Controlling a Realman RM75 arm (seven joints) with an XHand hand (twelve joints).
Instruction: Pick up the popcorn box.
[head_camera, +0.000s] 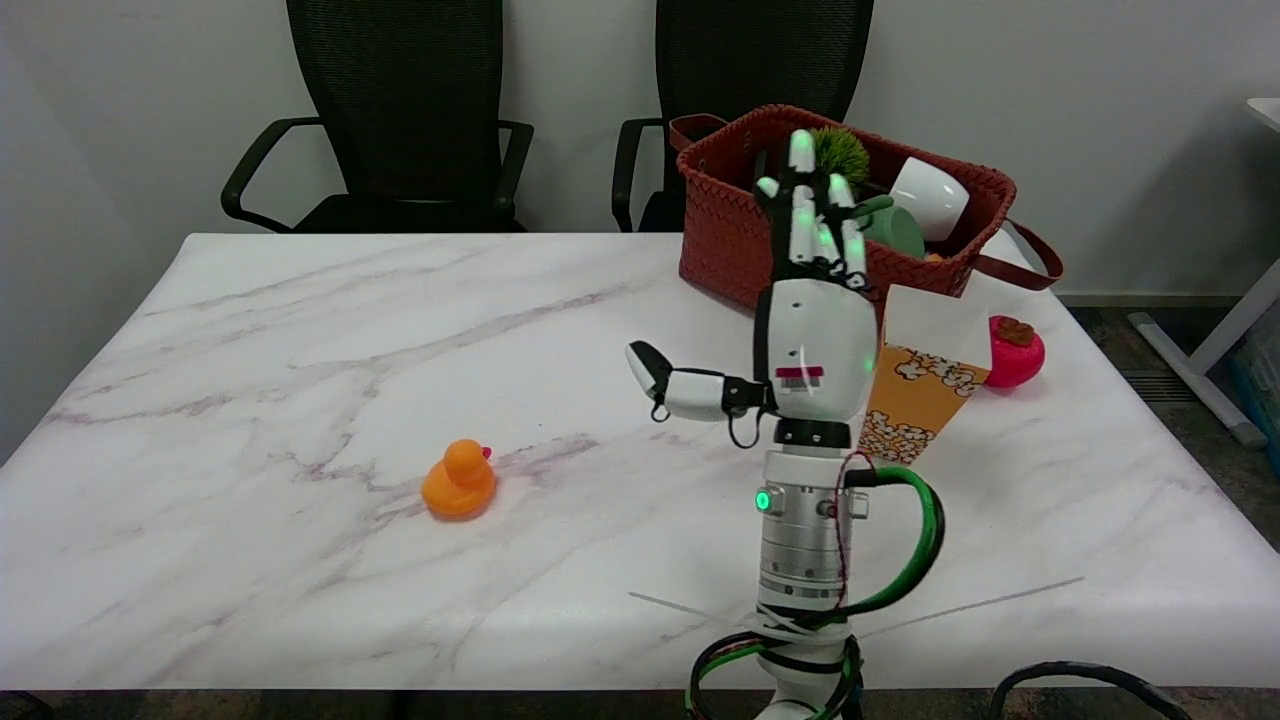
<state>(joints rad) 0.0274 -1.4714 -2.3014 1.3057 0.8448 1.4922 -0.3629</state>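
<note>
The popcorn box (925, 385) stands upright on the marble table (300, 330), right of centre; it is orange with popcorn pictures and a white open top. My right hand (812, 330) hovers just left of it, raised with its fingers (800, 215) stretched straight toward the far side and the thumb (675, 385) spread out to the left. The hand holds nothing. Its palm hides the box's left edge, so I cannot tell whether it touches the box.
A red woven basket (730, 225) with a white cup (930, 197), a green cup and a green tuft stands behind the box. A pink toy fruit (1015, 350) lies right of the box. An orange rubber duck (459, 480) sits centre-left. Two black chairs stand behind the table.
</note>
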